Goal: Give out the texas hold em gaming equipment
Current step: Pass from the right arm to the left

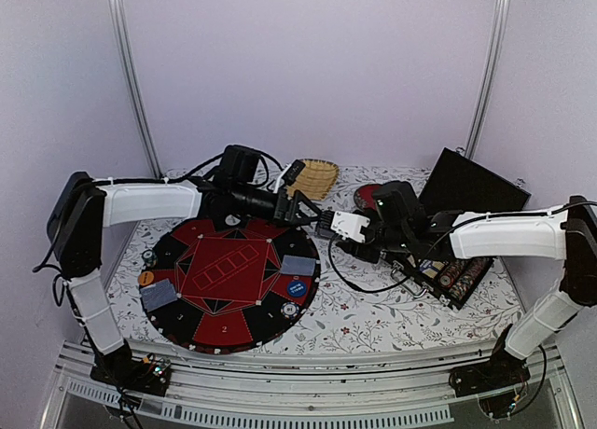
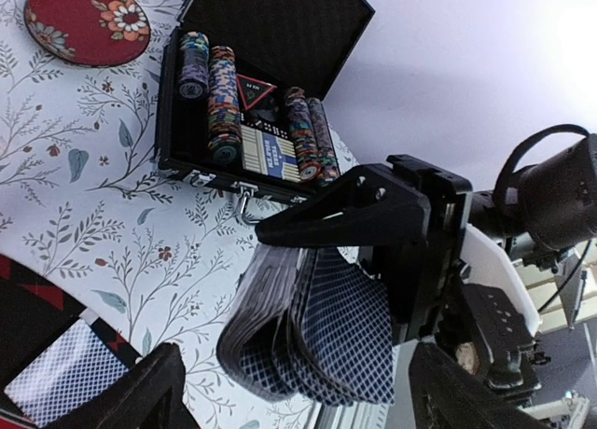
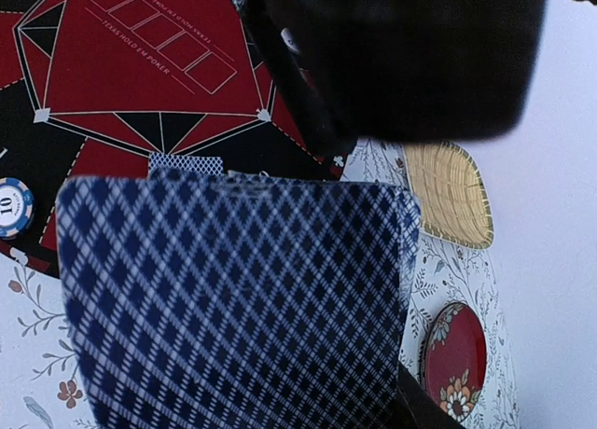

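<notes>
My right gripper is shut on a thick deck of blue-backed playing cards, held above the right edge of the round red-and-black poker mat. The deck fills the right wrist view, fanned at its lower end. My left gripper is open, with its fingers on either side of the deck's hanging end and not touching it. Two pairs of cards lie face down on the mat. A blue chip, a white chip and an orange chip sit near its rim.
An open black case with rows of chips lies at the right under my right arm. A dark-red plate and a straw basket stand at the back. Cables run between the grippers and the case.
</notes>
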